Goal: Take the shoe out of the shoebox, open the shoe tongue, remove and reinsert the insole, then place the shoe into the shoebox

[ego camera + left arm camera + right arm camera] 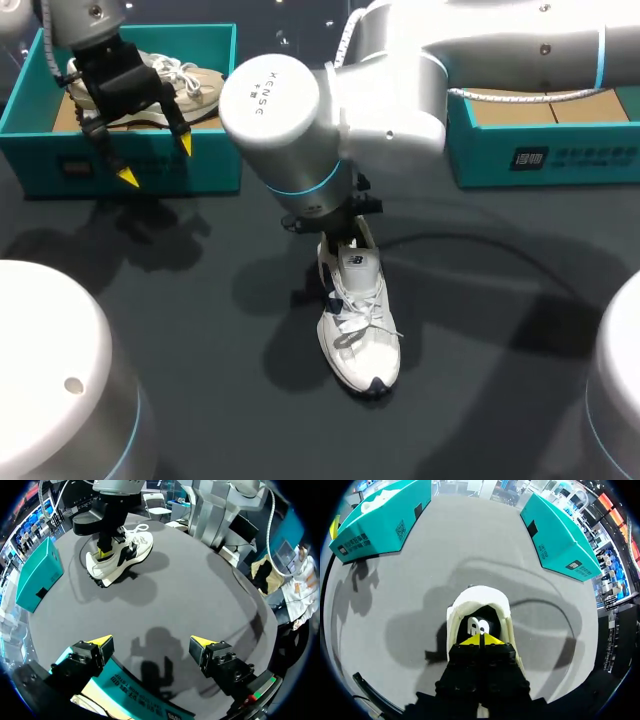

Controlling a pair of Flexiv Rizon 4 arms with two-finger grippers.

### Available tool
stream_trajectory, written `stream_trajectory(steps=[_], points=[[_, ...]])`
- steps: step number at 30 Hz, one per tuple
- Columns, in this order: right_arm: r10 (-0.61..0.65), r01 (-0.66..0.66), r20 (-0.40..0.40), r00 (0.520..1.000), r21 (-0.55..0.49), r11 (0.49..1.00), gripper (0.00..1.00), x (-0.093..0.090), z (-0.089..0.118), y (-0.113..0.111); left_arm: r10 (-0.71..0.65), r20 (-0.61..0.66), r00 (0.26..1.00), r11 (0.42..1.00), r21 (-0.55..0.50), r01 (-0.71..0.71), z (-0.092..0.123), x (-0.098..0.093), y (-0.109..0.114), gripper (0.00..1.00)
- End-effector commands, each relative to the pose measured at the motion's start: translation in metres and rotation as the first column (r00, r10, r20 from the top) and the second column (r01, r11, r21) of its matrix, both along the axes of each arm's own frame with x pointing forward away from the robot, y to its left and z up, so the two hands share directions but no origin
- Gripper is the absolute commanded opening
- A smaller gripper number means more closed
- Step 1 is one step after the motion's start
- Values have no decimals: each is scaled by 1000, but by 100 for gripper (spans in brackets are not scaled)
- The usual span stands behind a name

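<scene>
A white shoe (360,325) with white laces and a dark sole lies on the dark table, toe towards the front edge. My right gripper (480,639) is shut, its yellow tips pressed together down in the shoe's heel opening (479,605). Whether they pinch anything is hidden. The right arm (400,80) comes across from the right and covers the heel. My left gripper (157,162) hangs open and empty above the front wall of the left teal shoebox (150,165). In the left wrist view the shoe (120,560) lies far ahead of the open left gripper (151,642).
The left shoebox holds a second, beige shoe (185,85). Another teal box (545,140) with a cardboard liner stands at the back right. The two white arm bases (50,370) flank the front corners.
</scene>
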State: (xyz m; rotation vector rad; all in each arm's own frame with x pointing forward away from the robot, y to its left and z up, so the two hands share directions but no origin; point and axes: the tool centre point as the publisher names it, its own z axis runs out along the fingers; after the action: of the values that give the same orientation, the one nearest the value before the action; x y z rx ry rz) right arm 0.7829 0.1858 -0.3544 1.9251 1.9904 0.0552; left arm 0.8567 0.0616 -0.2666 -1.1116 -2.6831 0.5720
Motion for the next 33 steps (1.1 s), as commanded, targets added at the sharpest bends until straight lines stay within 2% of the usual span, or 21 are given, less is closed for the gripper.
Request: stream_trajectory(steps=[1, 5, 9, 12, 18, 21, 24, 29, 33], points=[[25, -25, -24, 999, 24, 999, 0, 17, -29, -6, -1, 1, 1000, 1000, 2, 1, 1, 0, 0, 100], [42, -41, -80, 996, 19, 999, 0, 23, -52, -7, -1, 1, 1000, 1000, 2, 1, 1, 0, 0, 100], [35, -31, -107, 994, 44, 999, 0, 11, -59, -4, -1, 1, 1000, 1000, 2, 1, 1, 0, 0, 100], [10, -8, -78, 997, 30, 1000, 0, 0, -45, -2, -1, 1, 1000, 1000, 2, 1, 1, 0, 0, 100], [-12, 12, -10, 1000, -6, 1000, 0, -8, -11, -5, -1, 1, 1000, 1000, 2, 1, 1, 0, 0, 100], [-11, 11, 2, 1000, -19, 1000, 0, -5, -9, -7, -1, 1, 1000, 1000, 2, 1, 1, 0, 0, 100], [-6, 5, -18, 1000, -9, 1000, 0, 2, -18, -13, -1, 1, 1000, 1000, 2, 1, 1, 0, 0, 100], [17, -13, -86, 996, 51, 999, 0, 11, -45, -21, -1, 1, 1000, 1000, 2, 1, 1, 0, 0, 100], [28, -17, -132, 991, 84, 996, 0, 8, -60, -20, -1, 1, 1000, 1000, 2, 1, 1, 0, 0, 100]])
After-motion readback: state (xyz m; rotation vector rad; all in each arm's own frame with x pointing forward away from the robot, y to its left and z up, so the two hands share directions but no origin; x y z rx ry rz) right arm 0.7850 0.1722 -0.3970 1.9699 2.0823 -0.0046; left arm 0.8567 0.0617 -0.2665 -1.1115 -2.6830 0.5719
